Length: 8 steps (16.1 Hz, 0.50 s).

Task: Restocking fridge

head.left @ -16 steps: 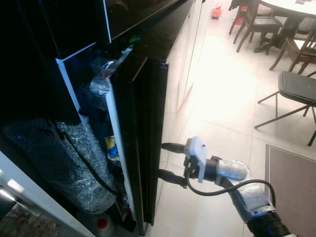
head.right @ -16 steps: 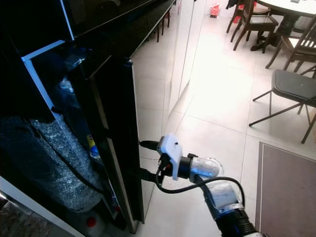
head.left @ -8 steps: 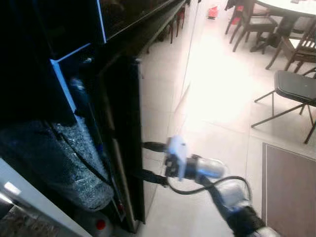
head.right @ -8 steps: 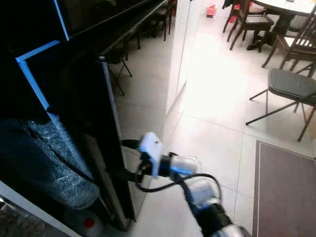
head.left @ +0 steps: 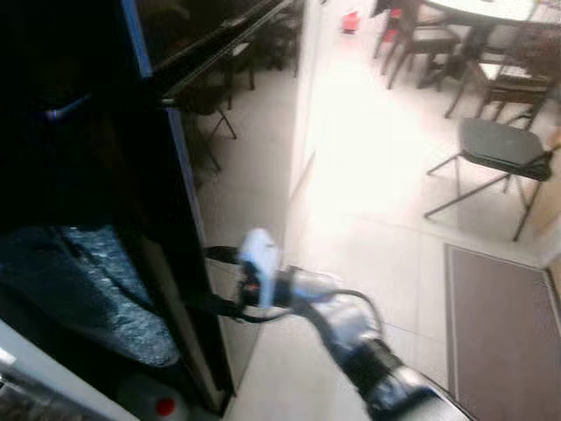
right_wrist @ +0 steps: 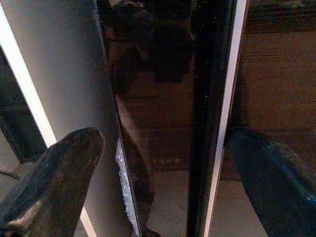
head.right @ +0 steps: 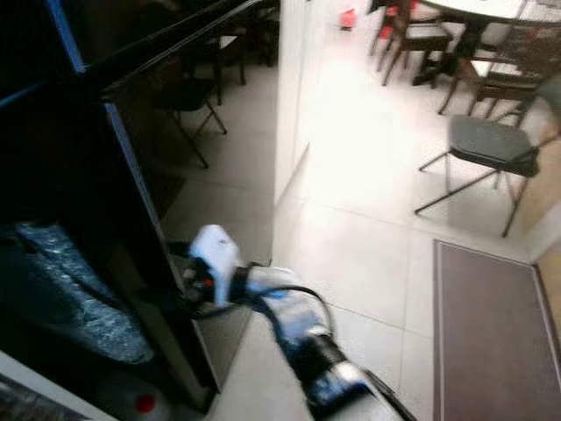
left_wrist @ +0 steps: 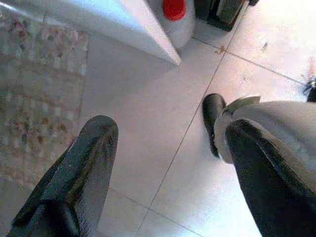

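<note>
Fridge door edge between spread fingers of right gripper, arm outstretched, no grip.

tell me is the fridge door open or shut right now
Shut, or nearly. The fridge door stands closed or nearly so, its edge between the right gripper's spread jaws.

A glossy black finish is seen on the fridge door; beside it, crinkly plastic wrap, probably bubble wrap.

Head views: motion blur throughout, floor tiles overexposed by glare, fridge side nearly black. Right wrist view is dim; left wrist view evenly lit.
</note>
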Tool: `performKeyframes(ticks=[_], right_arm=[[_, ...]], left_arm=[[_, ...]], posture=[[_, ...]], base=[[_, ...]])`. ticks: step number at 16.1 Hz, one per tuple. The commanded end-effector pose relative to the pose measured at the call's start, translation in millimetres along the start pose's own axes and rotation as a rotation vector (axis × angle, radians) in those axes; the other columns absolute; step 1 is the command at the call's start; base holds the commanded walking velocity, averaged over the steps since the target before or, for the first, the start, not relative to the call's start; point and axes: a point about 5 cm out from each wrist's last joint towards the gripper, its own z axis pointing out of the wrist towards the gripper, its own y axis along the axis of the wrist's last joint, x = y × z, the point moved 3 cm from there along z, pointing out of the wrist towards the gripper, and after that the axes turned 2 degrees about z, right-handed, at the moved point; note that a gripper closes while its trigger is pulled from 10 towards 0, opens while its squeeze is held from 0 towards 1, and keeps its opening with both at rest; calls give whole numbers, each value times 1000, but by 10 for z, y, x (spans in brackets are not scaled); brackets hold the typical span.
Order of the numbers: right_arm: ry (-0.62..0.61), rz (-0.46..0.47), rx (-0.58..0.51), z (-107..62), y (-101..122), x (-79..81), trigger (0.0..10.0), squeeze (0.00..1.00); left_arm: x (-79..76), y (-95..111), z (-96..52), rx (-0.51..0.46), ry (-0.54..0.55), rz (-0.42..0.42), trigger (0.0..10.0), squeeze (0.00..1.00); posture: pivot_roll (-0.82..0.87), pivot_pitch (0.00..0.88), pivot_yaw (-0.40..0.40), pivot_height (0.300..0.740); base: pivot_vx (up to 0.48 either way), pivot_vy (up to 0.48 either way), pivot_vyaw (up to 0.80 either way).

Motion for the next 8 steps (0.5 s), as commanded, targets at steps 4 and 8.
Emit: performKeyframes(ticks=[4, 8], right_arm=[[41, -30, -24, 318, 191, 96, 10000, 0], [-2, -43, -2, 265, 122, 8, 10000, 0]], left_arm=[[-9, -47, -7, 17, 0, -11, 10000, 0], [-21, -51, -7, 18, -2, -14, 10000, 0]], posture=[[72, 0, -21, 740], [71, 0, -27, 740]], base=[[0, 0, 0], [0, 0, 0]])
